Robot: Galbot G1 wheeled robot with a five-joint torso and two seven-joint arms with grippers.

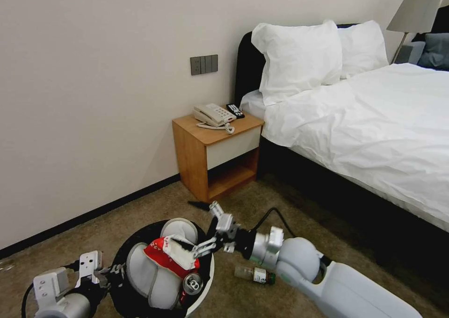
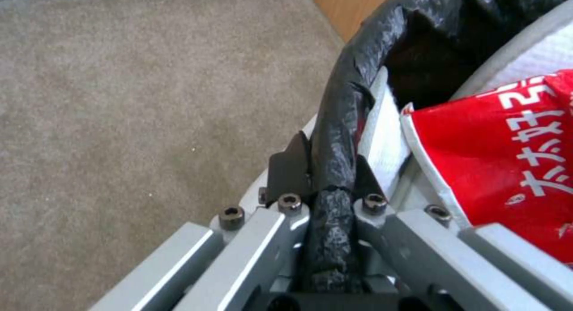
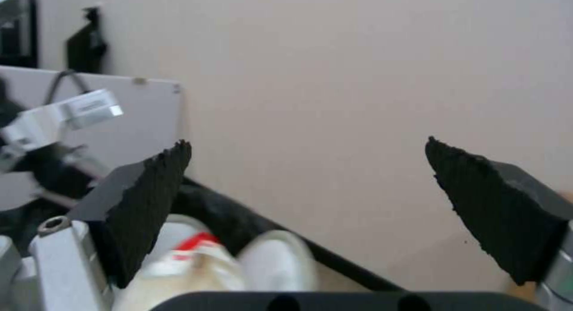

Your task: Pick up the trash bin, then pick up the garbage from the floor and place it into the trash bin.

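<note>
Trash bin (image 1: 122, 257) is held off the floor, packet (image 1: 164, 255) and can (image 1: 192, 283) inside; bottle (image 1: 255, 274) lies to its right.

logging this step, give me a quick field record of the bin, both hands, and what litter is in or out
trash bin: held off at the robot's left, black liner over rim
left hand: shut on the trash bin rim
right hand: open, above the bin's contents
in bin: two white slippers, red packet, crushed can
on floor: clear bottle, lying on the carpet beside the bin
</note>
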